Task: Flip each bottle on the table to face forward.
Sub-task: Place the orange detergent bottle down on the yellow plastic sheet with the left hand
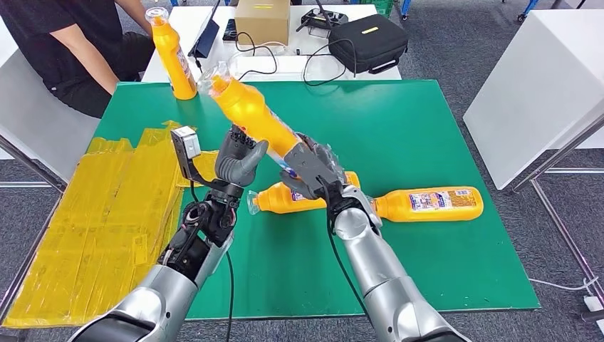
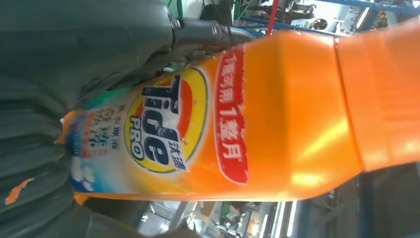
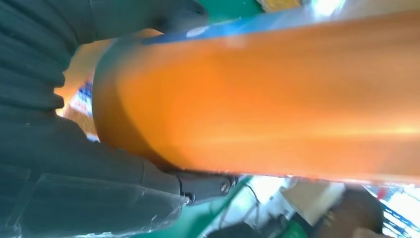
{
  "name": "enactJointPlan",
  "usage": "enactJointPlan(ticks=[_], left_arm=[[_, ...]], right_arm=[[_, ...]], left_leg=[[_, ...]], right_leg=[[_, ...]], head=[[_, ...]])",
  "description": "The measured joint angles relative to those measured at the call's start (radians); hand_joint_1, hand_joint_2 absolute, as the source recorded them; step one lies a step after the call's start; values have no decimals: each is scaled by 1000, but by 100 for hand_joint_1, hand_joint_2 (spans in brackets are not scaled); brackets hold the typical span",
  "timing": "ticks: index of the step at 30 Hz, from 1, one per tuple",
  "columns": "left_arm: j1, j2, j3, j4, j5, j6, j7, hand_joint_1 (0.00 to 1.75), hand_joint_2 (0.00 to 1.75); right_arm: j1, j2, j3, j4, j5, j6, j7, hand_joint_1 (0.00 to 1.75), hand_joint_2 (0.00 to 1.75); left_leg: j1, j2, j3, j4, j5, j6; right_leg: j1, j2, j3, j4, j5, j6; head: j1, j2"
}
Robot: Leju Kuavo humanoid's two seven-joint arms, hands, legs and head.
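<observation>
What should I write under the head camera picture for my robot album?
The robot's right hand holds an orange bottle tilted above the green table.

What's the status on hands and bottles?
The right hand grips the raised bottle, tilted above the table. Two lying bottles below. One standing bottle at far edge. Nothing obstructing.

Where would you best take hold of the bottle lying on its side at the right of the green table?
Grip the lying bottle across its broad labelled body, coming down from above. It lies flat, neck toward the right hand, with bare green table beyond it.
</observation>
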Motion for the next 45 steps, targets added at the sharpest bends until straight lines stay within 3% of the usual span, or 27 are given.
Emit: enactJointPlan(ticks=[6,22,29,34,38,42,45], left_arm=[[-10,0,2,10,5,-4,-13,0,175],[7,28,10,16,-67,54,15,0,175],[5,35,10,17,-101,76,22,0,175],[-48,62,-2,41,-302,133,52,0,175],[-118,97,-25,133,-366,90,44,1,175],[-163,110,-28,221,-351,46,9,168,175],[-184,114,-27,265,-339,31,-8,175,175]], right_arm=[[-47,7,123,113,-86,-85,45,175,175],[-162,-16,515,259,-329,-116,207,175,175],[-183,-26,588,275,-348,-115,215,175,175],[-188,-27,682,281,-407,-111,266,175,175],[-207,-27,761,291,-456,-109,289,175,175],[-230,-28,805,311,-484,-107,285,175,175],[-244,-29,828,327,-495,-104,279,175,175]], left_leg=[[0,0,0,0,0,0],[0,0,0,0,1,0],[0,1,0,0,1,0],[0,1,0,0,1,0],[0,0,0,0,2,-1],[0,0,0,0,2,-2],[0,0,-1,0,2,-2]], right_leg=[[0,0,0,0,0,0],[0,0,-1,0,0,0],[0,0,-1,0,0,0],[0,0,-2,0,0,0],[0,1,-2,1,0,0],[0,0,-1,1,0,0],[0,0,-1,1,0,0]], head=[[0,0],[0,0],[0,0],[0,0],[0,0],[0,0],[0,0]])
